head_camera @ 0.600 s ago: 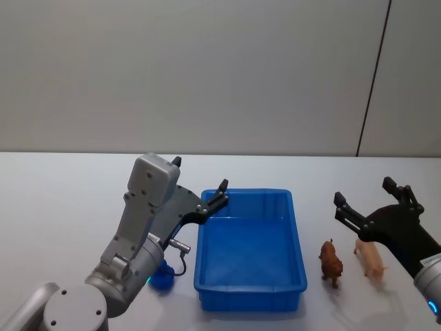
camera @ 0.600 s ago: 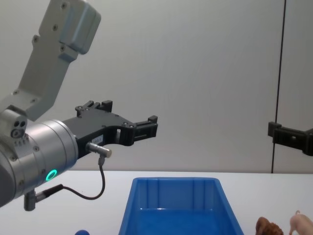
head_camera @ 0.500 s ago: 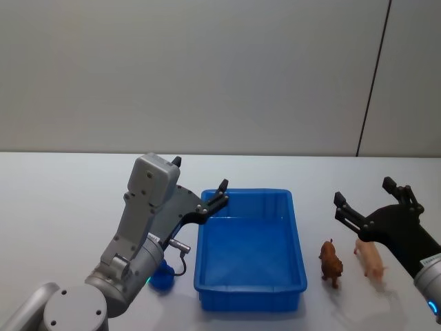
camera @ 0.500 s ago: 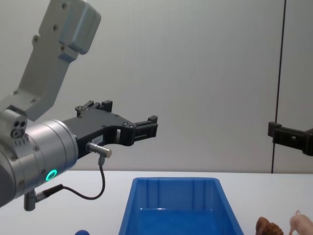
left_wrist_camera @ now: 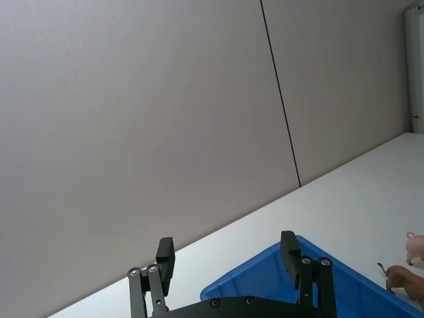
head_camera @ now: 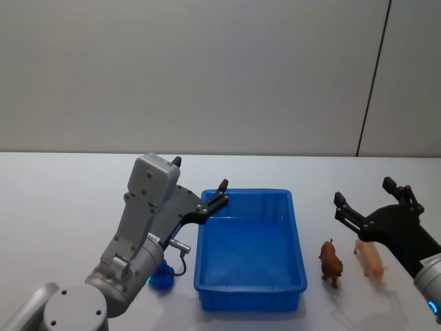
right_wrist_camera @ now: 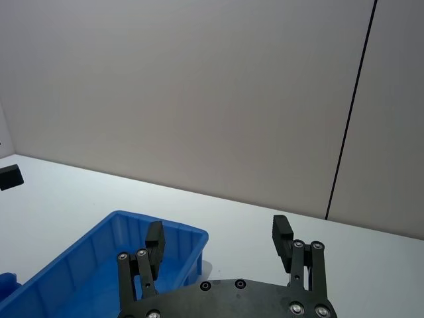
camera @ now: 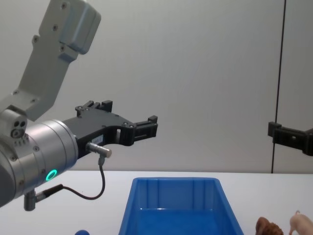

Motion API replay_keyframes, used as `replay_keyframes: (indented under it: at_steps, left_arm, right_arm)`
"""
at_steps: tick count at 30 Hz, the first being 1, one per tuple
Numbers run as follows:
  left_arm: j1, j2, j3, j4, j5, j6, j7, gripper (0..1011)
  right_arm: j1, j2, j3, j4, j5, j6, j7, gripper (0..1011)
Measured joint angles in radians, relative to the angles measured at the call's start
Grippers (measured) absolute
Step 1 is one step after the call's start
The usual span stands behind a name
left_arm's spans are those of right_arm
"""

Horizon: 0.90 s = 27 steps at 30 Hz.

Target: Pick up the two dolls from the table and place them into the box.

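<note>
The blue box (head_camera: 249,298) sits open and empty at the table's middle. Just right of it stand the two dolls, the reddish-brown one (head_camera: 331,262) nearer the box and the pale pink one (head_camera: 372,258) beyond it. My left gripper (head_camera: 200,173) hovers open above the box's rear left corner, holding nothing. Above and slightly behind the dolls, my right gripper (head_camera: 363,191) is open and holds nothing. The left wrist view looks past the left gripper (left_wrist_camera: 227,248) at the box (left_wrist_camera: 252,273) and both dolls (left_wrist_camera: 405,281). In the right wrist view the right gripper (right_wrist_camera: 218,232) frames only the box's right corner.
A small blue object (head_camera: 162,278) lies on the white table left of the box, under my left arm. A grey wall with a dark vertical seam (head_camera: 372,76) runs behind the table. Bare table surface (head_camera: 62,200) stretches to the far left.
</note>
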Motion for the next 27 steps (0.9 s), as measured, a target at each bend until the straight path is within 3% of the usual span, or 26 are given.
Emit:
replay_keyframes:
  at_steps: [12,27]
  left_arm:
    - [0.0,0.0,0.0,0.0,0.0,0.0,0.0,1001]
    - [0.0,0.0,0.0,0.0,0.0,0.0,0.0,1001]
  right_arm:
    - [-0.001,0.013,0.011,0.007,0.001,-0.009,0.006,1001]
    - [-0.011,0.082,0.064,0.067,-0.005,-0.017,0.051,1001]
